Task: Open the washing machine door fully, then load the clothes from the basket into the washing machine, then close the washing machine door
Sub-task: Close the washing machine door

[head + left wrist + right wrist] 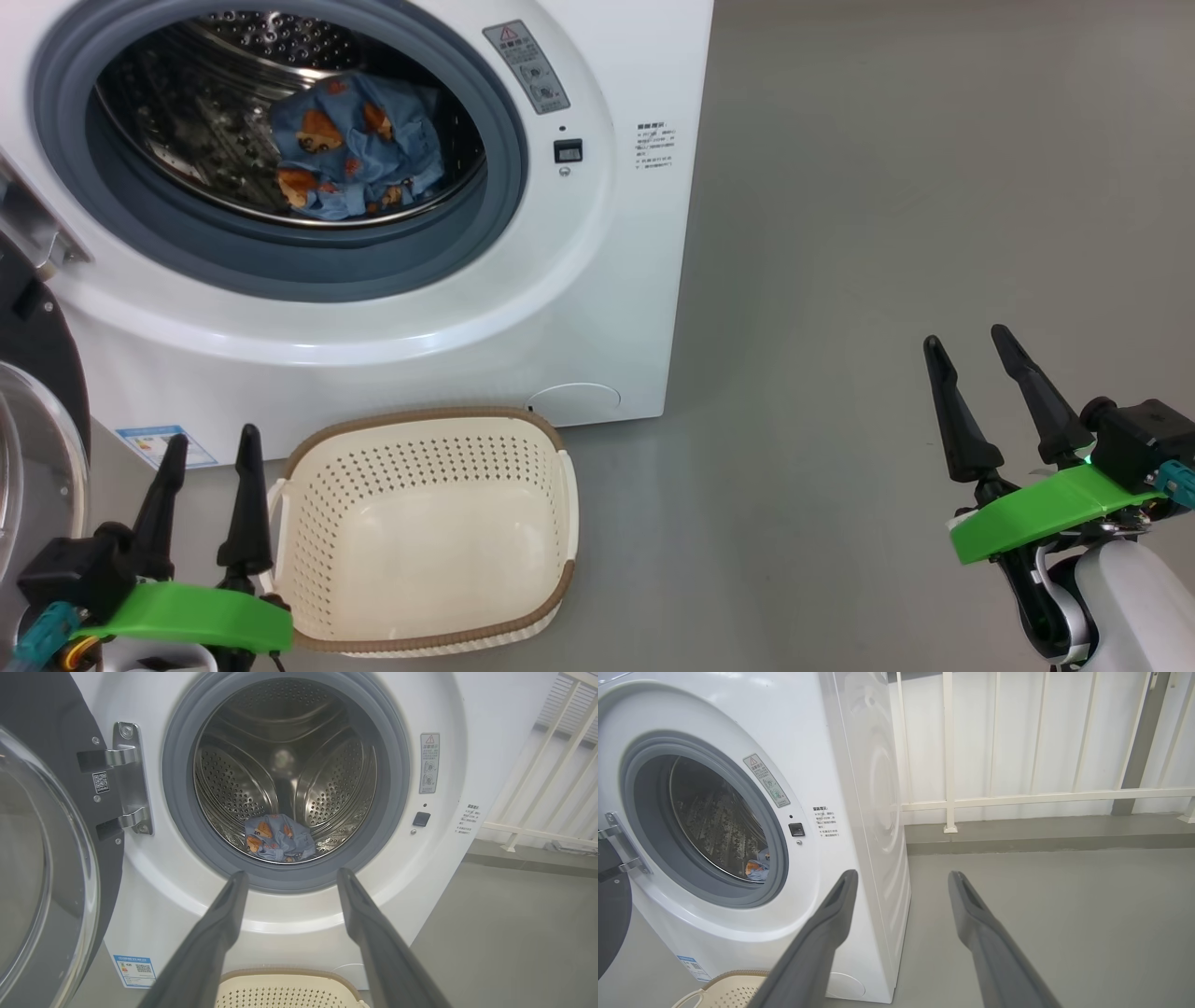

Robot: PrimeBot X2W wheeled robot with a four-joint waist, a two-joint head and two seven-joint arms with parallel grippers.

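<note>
My left jaws and right jaws both stand spread, gripping nothing. The clothes (359, 149) lie inside the washing machine (597, 308), ahead of the left jaws. The basket (425, 457) sits just right of the left jaws; the washing machine door (37, 355) stands open on their left

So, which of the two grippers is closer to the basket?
The left gripper: it stands right beside the basket, at its left edge, while the right gripper is far off to the right, over the floor.
</note>
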